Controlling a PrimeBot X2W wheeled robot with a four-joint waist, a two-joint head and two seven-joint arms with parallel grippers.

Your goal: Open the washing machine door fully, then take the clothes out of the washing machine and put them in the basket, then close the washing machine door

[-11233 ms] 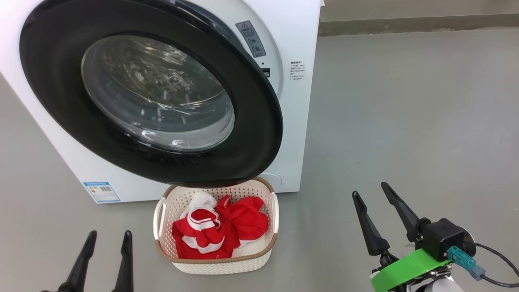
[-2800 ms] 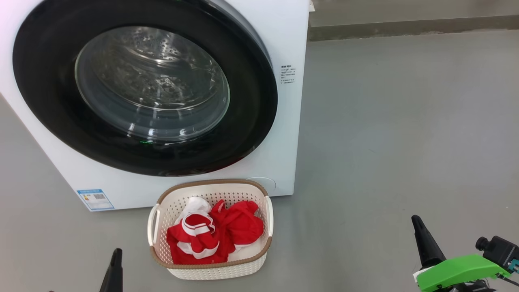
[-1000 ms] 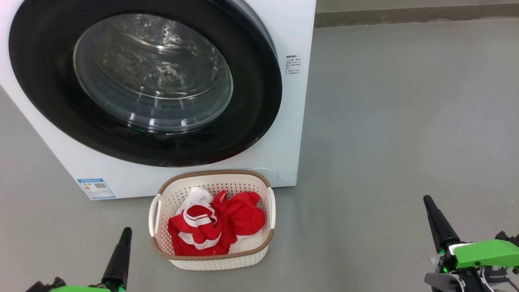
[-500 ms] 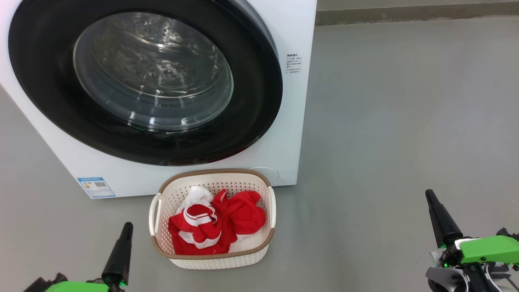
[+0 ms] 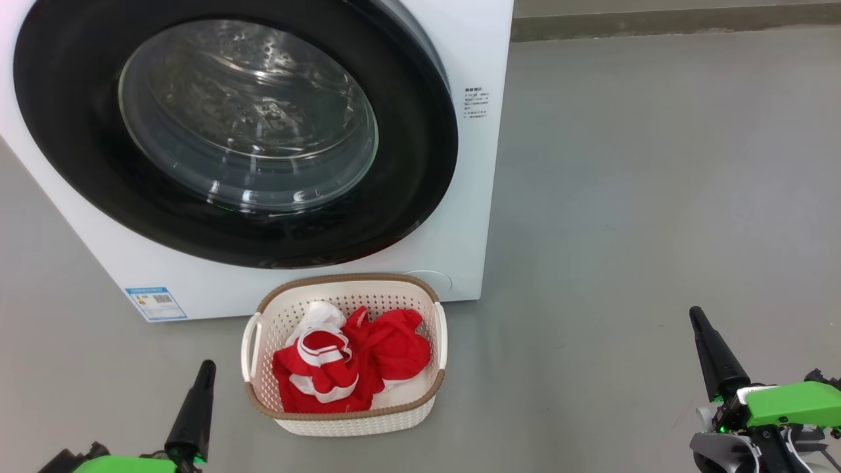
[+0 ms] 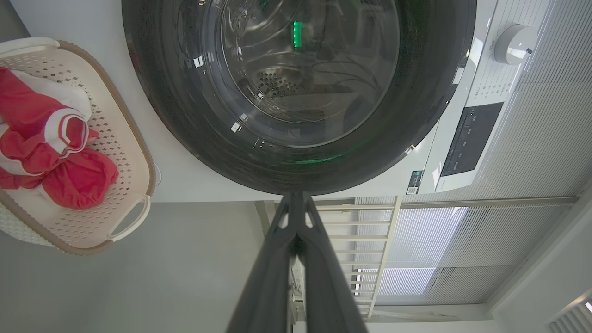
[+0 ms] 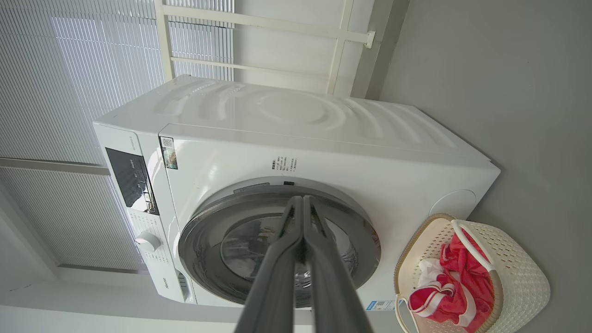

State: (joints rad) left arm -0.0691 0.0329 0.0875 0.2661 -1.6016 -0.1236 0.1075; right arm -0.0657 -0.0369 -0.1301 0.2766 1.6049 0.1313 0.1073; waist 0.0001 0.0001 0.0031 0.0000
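Note:
The washing machine door (image 5: 420, 164), black-rimmed with a glass bowl, stands ajar on the white washing machine (image 5: 483, 52); the door (image 6: 185, 115) and the machine (image 7: 300, 138) look the same in both wrist views. Red and white clothes (image 5: 351, 364) lie in the cream basket (image 5: 348, 424) on the floor in front of it. My left gripper (image 5: 205, 374) is shut and empty at the lower left, left of the basket. Far to the basket's right, my right gripper (image 5: 698, 322) is also shut and empty. Both wrist views show my fingers (image 6: 296, 217) (image 7: 303, 217) pressed together.
Grey floor (image 5: 657, 197) spreads to the right of the machine, up to a wall base (image 5: 657, 23) at the back. The wrist views show window blinds (image 7: 69, 69) and a white rail frame (image 6: 370, 231) behind the machine.
Over the earlier frames the door swung closer to the machine and both grippers closed. In the last second both grippers rose slightly in the head view; since half a second ago nothing has moved.

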